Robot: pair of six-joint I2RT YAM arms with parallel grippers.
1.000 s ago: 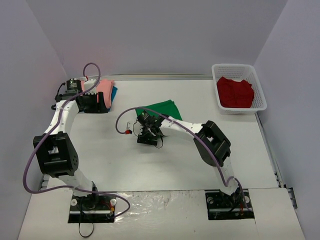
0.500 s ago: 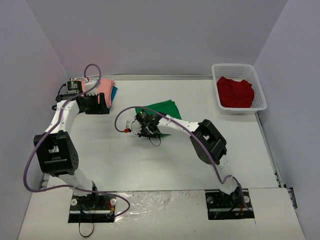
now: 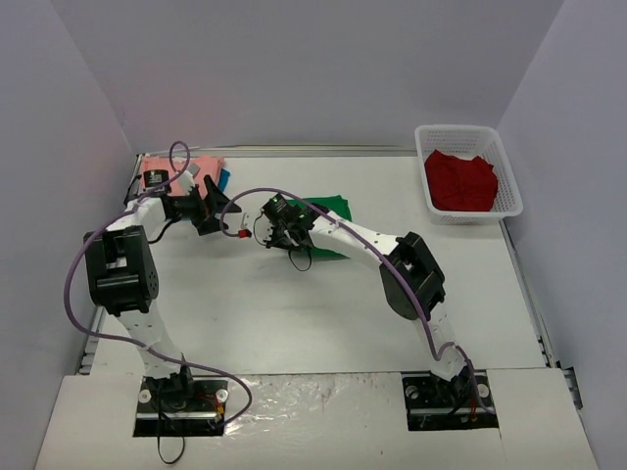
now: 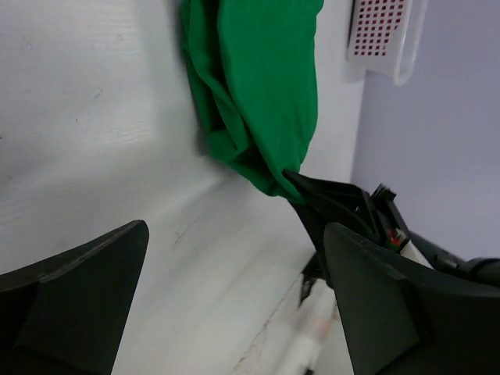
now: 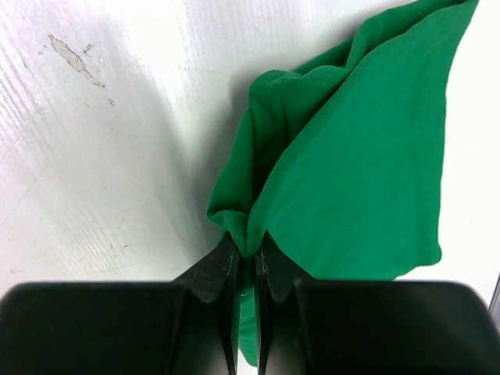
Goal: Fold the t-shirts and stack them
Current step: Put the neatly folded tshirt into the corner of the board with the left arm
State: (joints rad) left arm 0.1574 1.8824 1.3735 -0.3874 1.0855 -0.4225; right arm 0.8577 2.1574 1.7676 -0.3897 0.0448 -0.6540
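A bright green t-shirt [image 3: 331,207] lies folded mid-table. My right gripper [image 3: 283,229] is shut on its left edge; in the right wrist view the jaws [image 5: 246,251] pinch a bunched fold of the green cloth [image 5: 359,156]. My left gripper [image 3: 217,215] stands open just left of it, with nothing between its fingers [image 4: 234,234]; the green t-shirt [image 4: 258,94] shows ahead of it, pinched by the right gripper's black fingertips [image 4: 320,199]. A salmon-pink t-shirt [image 3: 204,167] lies on a teal-blue one [image 3: 224,179] at the back left. A red t-shirt [image 3: 460,181] sits in the basket.
The white mesh basket [image 3: 468,130] stands at the back right corner, also seen in the left wrist view as a basket [image 4: 383,31]. Purple cables loop over both arms. Walls close in the table at the left, back and right.
My left gripper left the pink stack, swung right toward the green t-shirt and opened wide. My right gripper shut on the green t-shirt's edge and shifted slightly back and left.
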